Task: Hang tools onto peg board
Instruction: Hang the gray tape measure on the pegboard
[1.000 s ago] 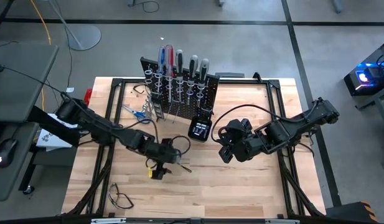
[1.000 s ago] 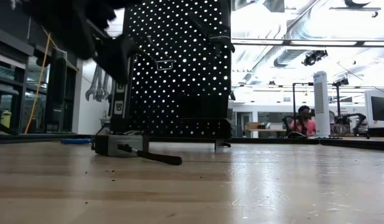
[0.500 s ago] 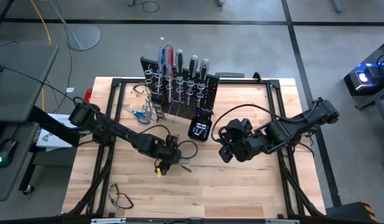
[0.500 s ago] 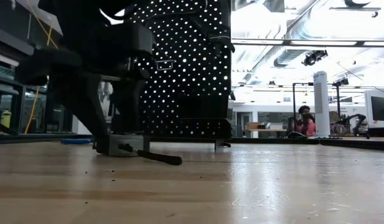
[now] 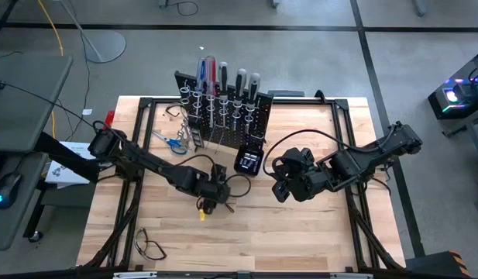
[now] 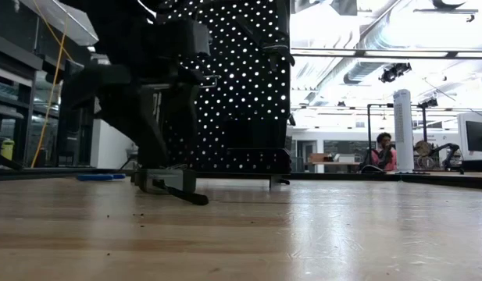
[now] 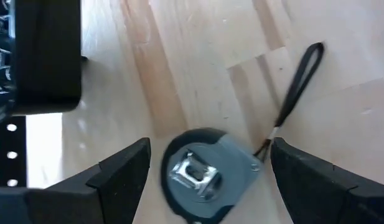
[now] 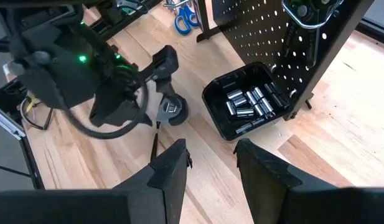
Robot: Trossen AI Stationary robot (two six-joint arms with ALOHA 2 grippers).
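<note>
Since a second ago the left arm has moved down and slightly toward the far side, so the left gripper [image 5: 213, 198] now stands over the tape measure [image 7: 207, 175] on the tabletop [image 5: 316, 232] instead of short of it. Its fingers [image 7: 120, 174] stand wide apart, one on each side of the round grey and black case, holding nothing. The tape measure lies flat, just near of the peg board [image 5: 223, 108], with its black wrist strap [image 7: 294, 93] stretched out straight from the case; in the low view the strap runs along the wood to the right of the case.

The right gripper [image 8: 210, 165] hovers to the right of the small black box [image 8: 251, 106], its fingers partly apart with nothing between them.

On the peg board, screwdrivers [image 5: 223, 80] stand upright in the rings, handles pointing up. Blue-handled scissors [image 5: 173, 142] lie flat on the wood left of the board. Safety glasses [image 5: 148, 246] rest at the near left corner.
</note>
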